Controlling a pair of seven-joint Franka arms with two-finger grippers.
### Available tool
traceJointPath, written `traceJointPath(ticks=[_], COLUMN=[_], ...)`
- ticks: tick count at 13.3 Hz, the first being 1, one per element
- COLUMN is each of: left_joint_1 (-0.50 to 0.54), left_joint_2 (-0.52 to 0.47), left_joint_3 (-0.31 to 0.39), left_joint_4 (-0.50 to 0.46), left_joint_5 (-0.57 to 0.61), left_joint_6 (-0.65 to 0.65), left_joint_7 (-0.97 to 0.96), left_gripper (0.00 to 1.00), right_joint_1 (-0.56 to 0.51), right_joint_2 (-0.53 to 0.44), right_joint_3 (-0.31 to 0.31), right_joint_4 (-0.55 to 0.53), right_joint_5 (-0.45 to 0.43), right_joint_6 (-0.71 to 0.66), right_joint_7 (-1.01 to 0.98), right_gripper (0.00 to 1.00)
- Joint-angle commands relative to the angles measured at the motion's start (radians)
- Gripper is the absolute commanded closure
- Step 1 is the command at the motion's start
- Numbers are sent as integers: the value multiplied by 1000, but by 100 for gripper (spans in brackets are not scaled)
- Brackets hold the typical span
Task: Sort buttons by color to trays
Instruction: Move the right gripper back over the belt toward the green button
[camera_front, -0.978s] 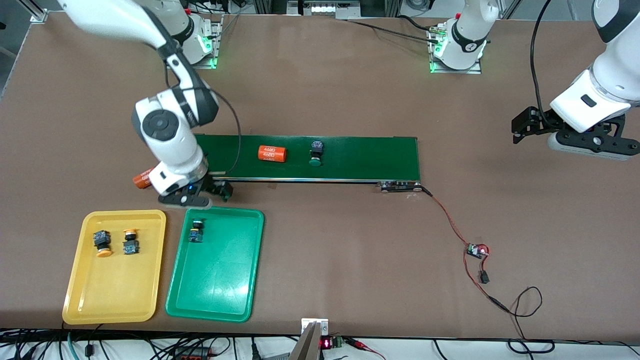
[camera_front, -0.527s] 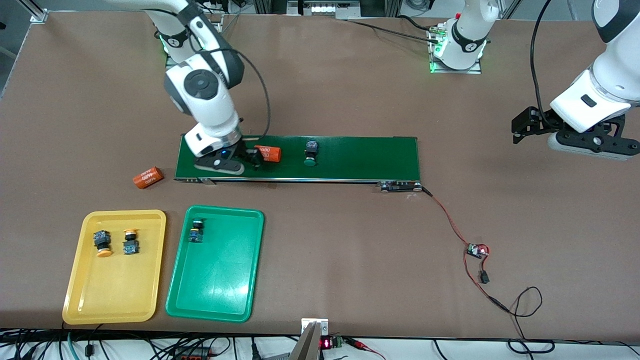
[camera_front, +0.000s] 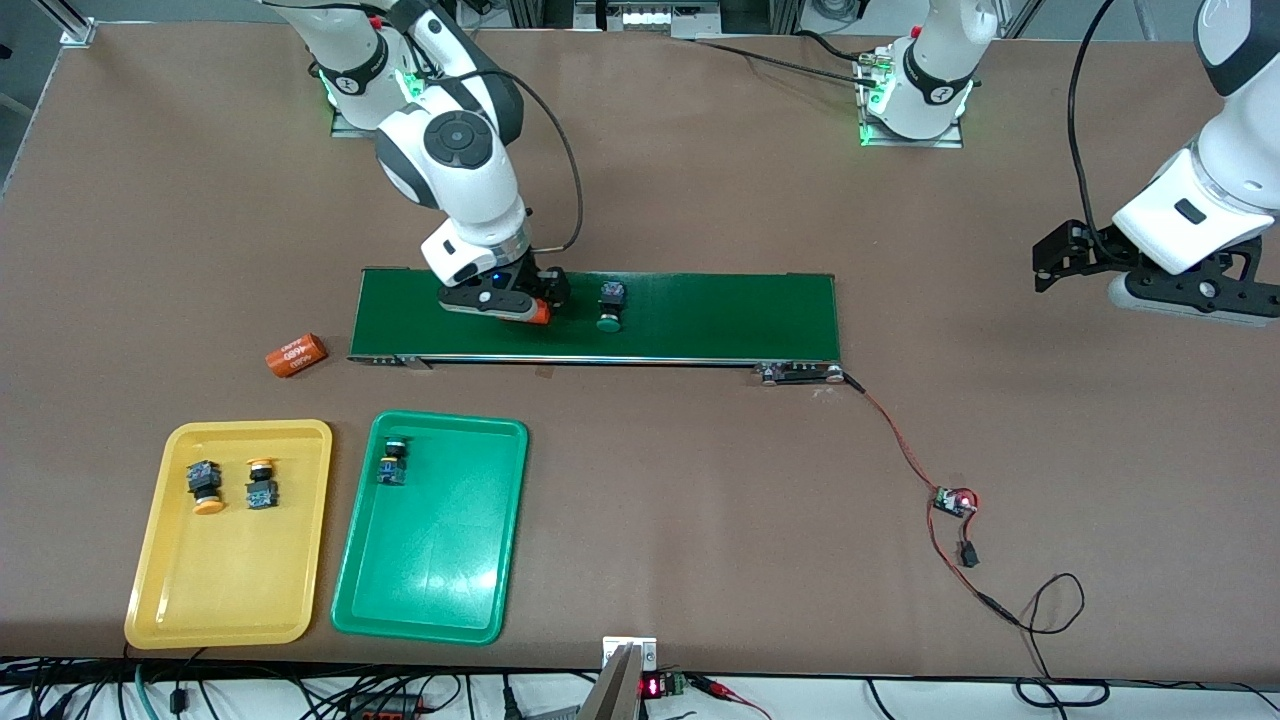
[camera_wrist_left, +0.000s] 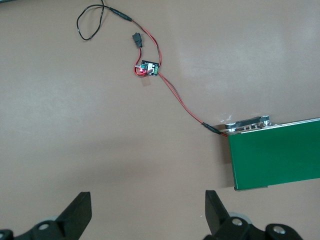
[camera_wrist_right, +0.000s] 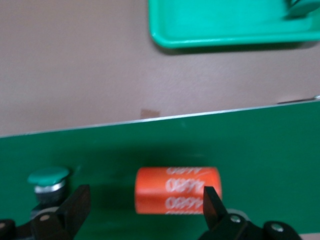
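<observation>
Yellow tray (camera_front: 150, 590) with two yellow buttons (camera_front: 207, 484) (camera_front: 261, 483); green tray (camera_front: 490, 540) beside it with one green button (camera_front: 391, 462). Orange cylinder (camera_front: 296, 355) on table off belt end. Right gripper (camera_front: 497, 306) released, jaws wide over second orange cylinder (camera_wrist_right: 176, 190) on conveyor belt (camera_front: 720, 315); last green button (camera_front: 609, 306) just beside gripper, on belt, untouched. Left gripper (camera_front: 1155, 285) released, waiting over bare table at left arm's end.

Robotics lab; bolted arm bases (camera_front: 915, 95), conveyor belt (camera_front: 720, 315), loose wiring (camera_front: 950, 500)
</observation>
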Motion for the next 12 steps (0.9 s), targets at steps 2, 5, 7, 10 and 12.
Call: traceJointPath(ticks=[2,5,7,10,12], left_joint_1=[3,3,4,4,3], left_joint_2=[10,10,10,12,12], left_joint_3=[-3,-3,-3,-3,-3], left_joint_4=[24,24,24,24,24], left_joint_5=[17,17,16,16,16], left_joint_6=[-16,-16,-16,-16,-16], left_joint_7=[-9,-9,-9,-9,-9], left_gripper=[0,0,0,0,0], right_joint_1=[56,59,60,62,70], right_joint_2=[21,24,29,40,64], right_joint_3=[7,8,8,7,7], right_joint_4=[22,35,36,41,58], right_joint_5=[5,3,3,-3,-3], right_joint_6=[-5,-21,-21,-20,-20], right_joint_7=[45,50,51,56,62], right_gripper=[0,0,0,0,0])
